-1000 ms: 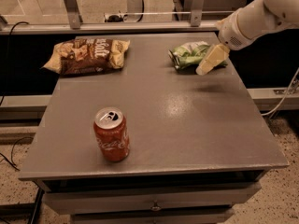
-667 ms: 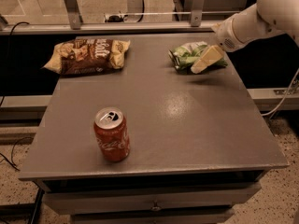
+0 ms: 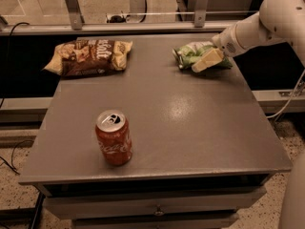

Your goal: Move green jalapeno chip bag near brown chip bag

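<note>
The green jalapeno chip bag [image 3: 189,54], small, crumpled, light green and white, lies at the far right of the grey table [image 3: 190,128]. My gripper [image 3: 207,60], tan at the tip of a white arm coming in from the upper right, rests on the bag's right front part and covers some of it. The brown chip bag [image 3: 90,56], larger, dark brown with yellow-tan ends, lies flat at the table's far left, well apart from the green bag.
A red soda can [image 3: 113,137] stands upright near the front left of the table. A metal rail and posts [image 3: 143,26] run behind the table's far edge. A cable [image 3: 286,104] hangs at the right side.
My gripper has shifted a little to the left, further over the green bag. The bags and the can have not moved.
</note>
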